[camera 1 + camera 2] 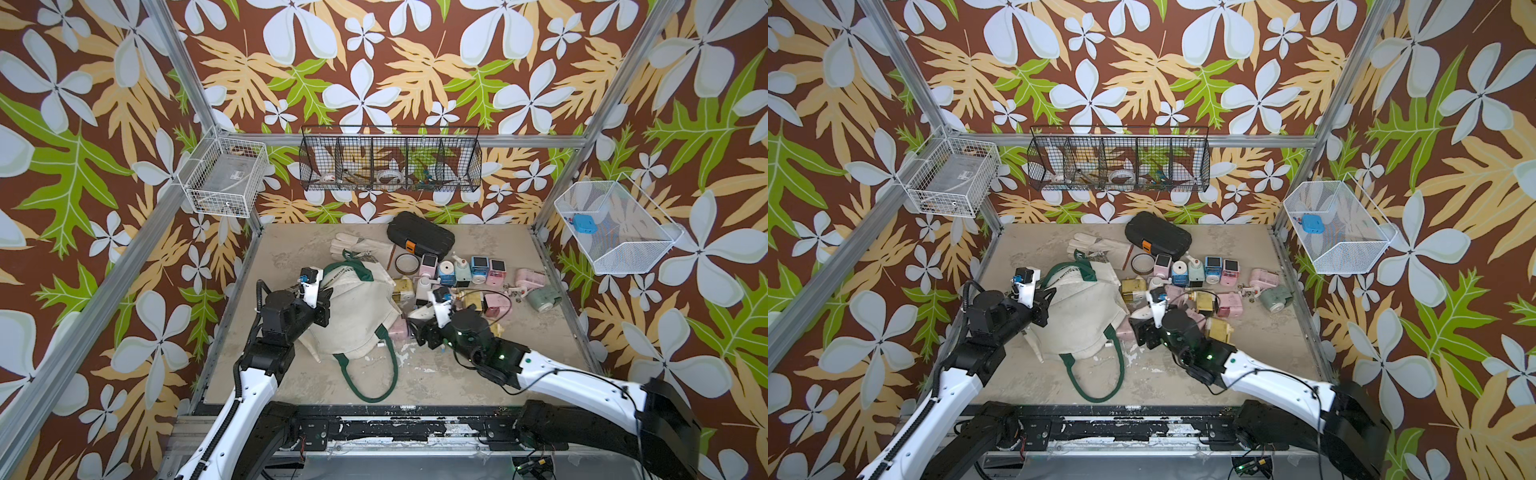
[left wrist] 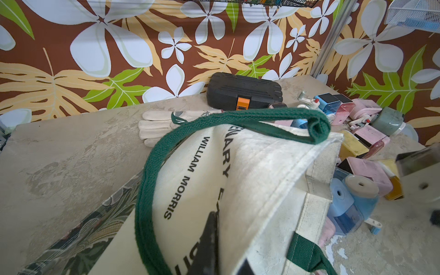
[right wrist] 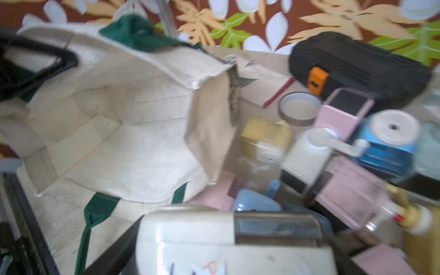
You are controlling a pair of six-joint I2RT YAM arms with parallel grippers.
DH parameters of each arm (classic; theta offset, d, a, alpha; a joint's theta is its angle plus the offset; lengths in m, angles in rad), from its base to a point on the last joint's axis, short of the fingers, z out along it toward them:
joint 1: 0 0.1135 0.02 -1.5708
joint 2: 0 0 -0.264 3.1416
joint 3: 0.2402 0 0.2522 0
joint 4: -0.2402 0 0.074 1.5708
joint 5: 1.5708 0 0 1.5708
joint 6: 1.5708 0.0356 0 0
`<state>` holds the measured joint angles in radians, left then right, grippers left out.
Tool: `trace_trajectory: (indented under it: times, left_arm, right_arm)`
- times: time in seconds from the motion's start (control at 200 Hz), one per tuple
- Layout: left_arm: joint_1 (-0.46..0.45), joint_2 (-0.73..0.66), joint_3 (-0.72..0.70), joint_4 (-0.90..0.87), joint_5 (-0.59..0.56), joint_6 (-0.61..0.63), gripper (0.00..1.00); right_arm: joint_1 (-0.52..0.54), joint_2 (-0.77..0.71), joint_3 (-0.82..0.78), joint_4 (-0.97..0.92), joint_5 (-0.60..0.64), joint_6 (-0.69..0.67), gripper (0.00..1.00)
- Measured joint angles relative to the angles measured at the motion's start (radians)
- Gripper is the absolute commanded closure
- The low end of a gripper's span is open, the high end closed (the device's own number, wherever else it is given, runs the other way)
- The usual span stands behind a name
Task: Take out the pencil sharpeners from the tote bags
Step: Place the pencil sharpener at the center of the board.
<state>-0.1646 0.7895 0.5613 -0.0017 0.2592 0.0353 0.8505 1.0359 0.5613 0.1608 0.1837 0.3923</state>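
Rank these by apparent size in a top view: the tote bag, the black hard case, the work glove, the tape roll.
1. tote bag
2. black hard case
3. work glove, partly covered by the tote, so its place against the case is unsure
4. tape roll

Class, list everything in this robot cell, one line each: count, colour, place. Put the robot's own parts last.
tote bag: one, cream with green handles, mid-table.
pencil sharpeners: over a dozen, pink, blue, yellow, mint, white, heaped right of the bag.
hard case: one, black with orange latch, back of table.
work glove: one, pale, behind the bag.
tape roll: one, brown, beside the case.
wire baskets: three, two white, one black, on the walls.
blue object: one, in the right-hand white basket.
left gripper: one, black, shut on the tote bag.
right gripper: one, black, jaws around a white sharpener.
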Motion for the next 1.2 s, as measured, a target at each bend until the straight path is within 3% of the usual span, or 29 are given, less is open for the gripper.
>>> trace_trajectory:
  times: [0.155,0.3,0.656,0.961,1.196]
  left_arm:
    - [0.0,0.005,0.0,0.002,0.0,0.0,1.0]
    - [0.0,0.003,0.0,0.002,-0.005,0.0,1.0]
    - [0.0,0.002,0.0,0.002,-0.016,0.0,1.0]
    - [0.0,0.003,0.0,0.002,-0.016,0.0,1.0]
    - [0.0,0.011,0.001,0.003,-0.019,-0.004,1.0]
  right_arm:
    - [-0.197,-0.23,-0.13,-0.114,0.11,0.115,0.35]
    - [-0.387,-0.327,-0.213,-0.185,0.164,0.195,0.35]
    - [-0.818,-0.144,-0.277,-0.129,0.108,0.29,0.35]
    - [-0.863,0.101,-0.252,-0.032,0.092,0.335,0.31]
    - [-0.869,0.128,-0.252,-0.009,0.105,0.352,0.21]
